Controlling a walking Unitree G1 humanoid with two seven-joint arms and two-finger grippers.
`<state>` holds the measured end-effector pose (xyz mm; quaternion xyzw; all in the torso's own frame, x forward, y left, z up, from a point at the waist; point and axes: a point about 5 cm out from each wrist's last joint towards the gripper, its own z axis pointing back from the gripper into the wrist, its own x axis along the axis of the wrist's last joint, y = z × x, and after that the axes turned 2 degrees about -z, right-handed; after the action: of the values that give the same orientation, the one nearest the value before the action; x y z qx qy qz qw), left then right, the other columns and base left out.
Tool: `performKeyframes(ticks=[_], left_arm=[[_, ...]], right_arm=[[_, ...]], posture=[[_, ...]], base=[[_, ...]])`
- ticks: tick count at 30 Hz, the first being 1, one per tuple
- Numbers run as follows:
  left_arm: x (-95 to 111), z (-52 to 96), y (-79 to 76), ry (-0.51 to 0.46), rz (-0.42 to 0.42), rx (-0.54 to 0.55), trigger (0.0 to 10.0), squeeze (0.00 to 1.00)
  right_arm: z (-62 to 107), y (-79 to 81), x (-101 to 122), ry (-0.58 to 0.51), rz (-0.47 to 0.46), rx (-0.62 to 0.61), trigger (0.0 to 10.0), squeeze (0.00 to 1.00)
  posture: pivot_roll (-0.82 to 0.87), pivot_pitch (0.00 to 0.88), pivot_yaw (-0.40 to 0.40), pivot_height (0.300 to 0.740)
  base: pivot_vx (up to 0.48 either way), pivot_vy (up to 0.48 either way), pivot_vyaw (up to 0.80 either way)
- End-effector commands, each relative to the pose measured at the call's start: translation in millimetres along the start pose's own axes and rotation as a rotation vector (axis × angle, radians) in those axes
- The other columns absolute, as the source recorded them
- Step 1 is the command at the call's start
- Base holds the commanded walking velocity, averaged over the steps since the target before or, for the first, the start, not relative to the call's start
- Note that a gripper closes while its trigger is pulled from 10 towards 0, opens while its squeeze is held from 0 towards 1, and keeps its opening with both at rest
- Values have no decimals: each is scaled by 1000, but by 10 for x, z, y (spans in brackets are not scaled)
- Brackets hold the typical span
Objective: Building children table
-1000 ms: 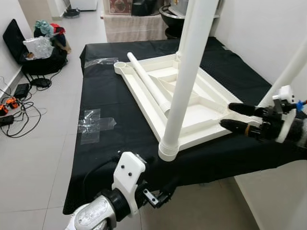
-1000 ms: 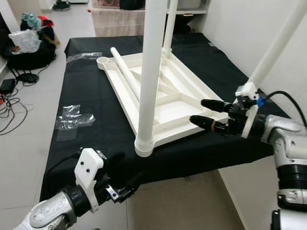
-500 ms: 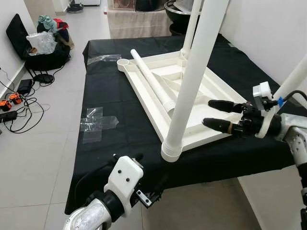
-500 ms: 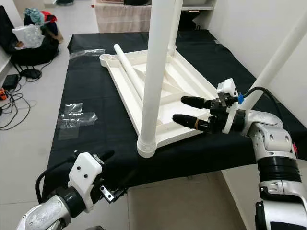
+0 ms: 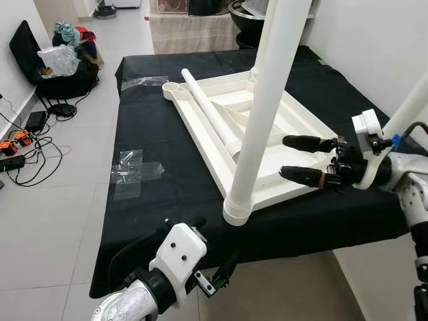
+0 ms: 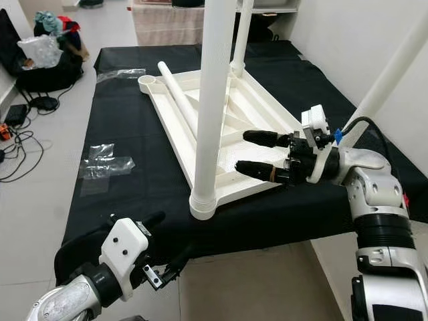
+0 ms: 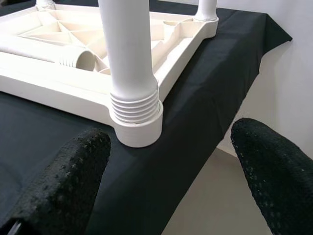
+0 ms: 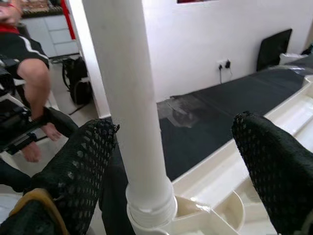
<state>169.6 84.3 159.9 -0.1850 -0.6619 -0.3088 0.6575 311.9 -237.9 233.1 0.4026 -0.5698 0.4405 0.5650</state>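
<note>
I see a long table [image 5: 167, 200] draped in matte black cloth, standing on a pale tiled floor [image 5: 60, 221]. On the cloth lies the children's table top [image 5: 281, 144], upside down: smooth white plastic, rectangular, its underside cut into ribbed triangular cells, with round sockets at the corners. From the near corner socket a screwed-in leg [image 5: 264, 100] rises upright, a thick white tube with a ridged, threaded collar at its base. A second upright leg [image 6: 242, 33] stands at the far corner, and another white tube [image 5: 408, 107] slants up at the right edge of my view. One loose leg [image 5: 208, 114] lies flat across the ribs of the top, threaded end toward me.

My right pincer [image 5: 304, 158] hovers over the near right edge of the top, its two long black fingers spread wide and holding nothing; from its wrist camera the upright leg stands between the mesh-textured fingertips [image 8: 78, 166]. My left pincer [image 5: 210, 257] hovers at the table's near edge, above the level of the cloth, its stippled black fingers [image 7: 63, 186] also wide apart and empty, pointed toward the near leg's collar.

Crinkled clear tape [image 5: 134, 170] sticks to the cloth at the left edge.
</note>
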Motion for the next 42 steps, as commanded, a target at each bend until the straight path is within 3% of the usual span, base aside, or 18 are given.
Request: performKeyframes(ticks=[1,10,21,42], left_arm=[[-29,3,3,12,-10,-1,10000,0],[-32,1,16,8,-14,2,10000,0],[-37,0,19,1,-15,7,10000,0],[-32,0,16,-6,-16,9,10000,0]], right_arm=[[-49,33,50,-17,20,58,10000,0],[-122,94,10,-33,14,112,10000,0],[-356,164,-59,-62,25,148,10000,0],[-581,119,-37,-112,54,86,10000,0]], posture=[[69,88,-44,740],[72,78,-39,740],[76,60,-37,740],[81,57,-44,740]], base=[[0,0,0],[0,0,0],[0,0,0],[0,0,0]])
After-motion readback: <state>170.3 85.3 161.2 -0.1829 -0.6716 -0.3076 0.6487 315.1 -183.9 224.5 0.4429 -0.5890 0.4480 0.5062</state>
